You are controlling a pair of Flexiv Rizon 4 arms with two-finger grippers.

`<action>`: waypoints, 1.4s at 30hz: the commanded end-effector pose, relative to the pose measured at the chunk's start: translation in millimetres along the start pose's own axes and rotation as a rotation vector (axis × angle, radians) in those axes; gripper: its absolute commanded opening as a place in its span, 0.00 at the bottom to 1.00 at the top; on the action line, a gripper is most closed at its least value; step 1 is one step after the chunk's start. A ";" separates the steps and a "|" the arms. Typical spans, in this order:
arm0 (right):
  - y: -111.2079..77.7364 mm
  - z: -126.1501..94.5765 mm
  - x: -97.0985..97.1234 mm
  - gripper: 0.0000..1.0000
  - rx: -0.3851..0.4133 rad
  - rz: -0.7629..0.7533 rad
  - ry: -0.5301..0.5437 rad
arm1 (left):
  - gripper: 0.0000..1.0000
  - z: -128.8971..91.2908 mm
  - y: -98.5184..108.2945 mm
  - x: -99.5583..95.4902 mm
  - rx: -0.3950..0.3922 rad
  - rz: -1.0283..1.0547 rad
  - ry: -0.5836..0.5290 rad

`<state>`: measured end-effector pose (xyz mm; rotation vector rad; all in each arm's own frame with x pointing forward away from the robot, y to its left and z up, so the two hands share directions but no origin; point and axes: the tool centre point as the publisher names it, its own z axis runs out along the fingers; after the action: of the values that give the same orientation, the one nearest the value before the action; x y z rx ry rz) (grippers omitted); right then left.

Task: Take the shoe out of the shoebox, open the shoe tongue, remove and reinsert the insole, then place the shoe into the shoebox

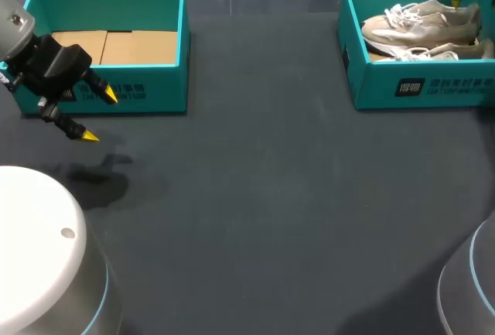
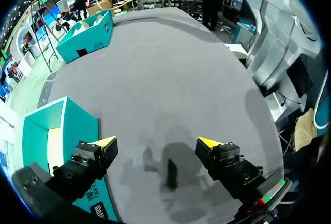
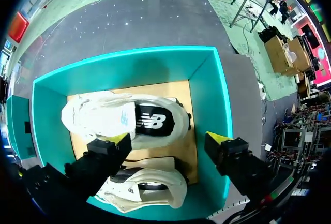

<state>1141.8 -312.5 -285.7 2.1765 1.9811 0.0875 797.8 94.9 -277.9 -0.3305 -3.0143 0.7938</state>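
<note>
The teal shoebox stands at the far right corner of the dark counter, and both pale shoes lie inside it on its brown cardboard floor. Seen from the right wrist, the shoe with the dark insole showing stands on its sole towards the shoebox's far wall, and the second shoe lies next to it against the near wall. The right hand hangs directly above the shoebox with its yellow-tipped fingers spread wide, touching neither shoe. Well apart from the shoebox, across the counter on the robot's left, stands a second teal box. The left hand is likewise far from the shoebox, over bare counter, with its fingers parted and nothing between them.
</note>
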 end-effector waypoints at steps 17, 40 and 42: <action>-65.0 -75.6 30.8 1.00 -0.016 -0.038 -0.022 | 1.00 -73.4 -22.9 -13.2 -0.416 -0.503 -0.164; -96.4 -85.5 40.7 1.00 0.009 -0.039 -0.007 | 1.00 -105.5 8.6 -30.8 -0.444 -0.870 -0.300; -96.4 -85.5 40.7 1.00 0.009 -0.039 -0.007 | 1.00 -105.5 8.6 -30.8 -0.444 -0.870 -0.300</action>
<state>1037.5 -255.4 -223.5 2.1410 2.0250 0.0660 835.9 148.1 -190.1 1.1180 -3.0471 0.1189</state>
